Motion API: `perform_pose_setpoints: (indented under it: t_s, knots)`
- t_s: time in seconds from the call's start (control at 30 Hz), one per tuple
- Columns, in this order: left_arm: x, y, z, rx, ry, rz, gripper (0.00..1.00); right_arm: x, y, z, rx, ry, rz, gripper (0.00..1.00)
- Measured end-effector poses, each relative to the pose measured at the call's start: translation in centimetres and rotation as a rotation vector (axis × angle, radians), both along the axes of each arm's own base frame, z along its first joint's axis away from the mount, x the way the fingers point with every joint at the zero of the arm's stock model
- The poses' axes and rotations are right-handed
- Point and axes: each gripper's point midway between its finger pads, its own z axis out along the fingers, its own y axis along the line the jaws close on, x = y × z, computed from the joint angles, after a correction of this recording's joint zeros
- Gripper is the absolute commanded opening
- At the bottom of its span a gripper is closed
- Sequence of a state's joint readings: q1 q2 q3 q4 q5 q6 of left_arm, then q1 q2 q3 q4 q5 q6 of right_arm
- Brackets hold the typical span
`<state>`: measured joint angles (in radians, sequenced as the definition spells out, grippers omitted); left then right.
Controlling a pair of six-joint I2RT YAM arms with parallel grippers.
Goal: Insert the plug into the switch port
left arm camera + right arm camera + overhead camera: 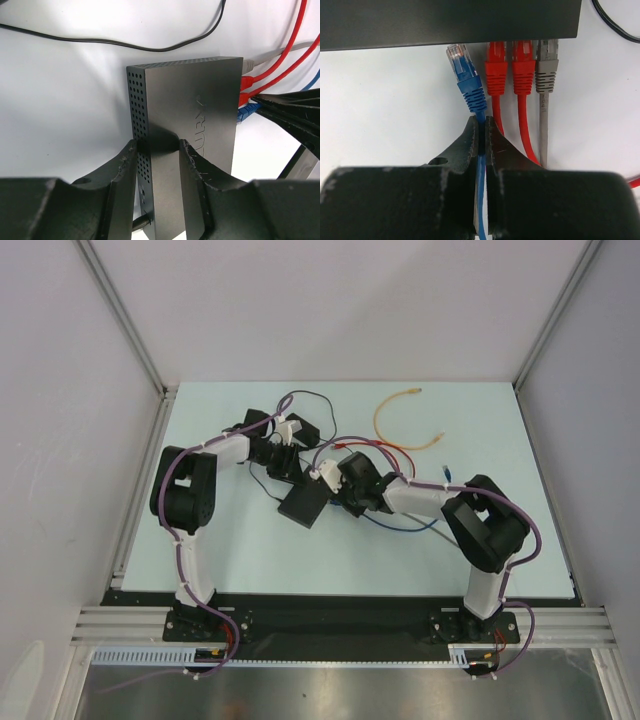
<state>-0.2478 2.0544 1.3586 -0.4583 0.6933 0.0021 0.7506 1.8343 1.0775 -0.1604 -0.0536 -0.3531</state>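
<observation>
At the middle of the tabletop (230,560), seen from above, both arms meet over the switch (303,505), a flat matte black box lying slightly askew. The left pincer (157,145) reaches in from the upper left and is part open at the switch. In its own camera the two fingers are at the box's near end, with the perforated narrow wall and part of the lettered broad face showing between them. A thin black cord (150,48) curves across the white surface at the top of that frame. The right pincer (481,122) comes in from the right and is clenched tight on the blue cable (480,165), just behind the blue plug (466,70). In the right wrist view the switch fills the top of the frame. Its sockets run along its lower edge, under the overhang, so the free port itself is hidden. Two red plugs (496,70) and a grey plug (547,70) sit side by side in that edge, straight and square to it. The blue plug stands just left of them, leaning to the upper left. Its clear tip is at the box's edge with most of its body exposed, not seated like its neighbours. A yellow cable (377,420) lies loose at the upper right of the overhead view, well apart from the switch.
</observation>
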Motion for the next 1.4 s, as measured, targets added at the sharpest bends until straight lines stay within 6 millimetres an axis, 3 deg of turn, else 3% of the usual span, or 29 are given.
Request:
perform_pose_setpoints:
  t_s: [0.63, 1.07, 1.4]
  knots:
    - [-0.2, -0.1, 0.1, -0.009, 0.007, -0.004, 0.39, -2.4, 1.1, 0.0, 0.143, 0.096, 0.042, 0.0]
    - [-0.4, -0.1, 0.0, -0.015, 0.002, -0.005, 0.38, -1.9, 0.9, 0.0, 0.139, 0.113, -0.08, 0.0]
    - [-0.4, -0.2, 0.0, -0.027, -0.006, 0.012, 0.36, -2.2, 1.0, 0.0, 0.202, 0.227, -0.134, 0.0]
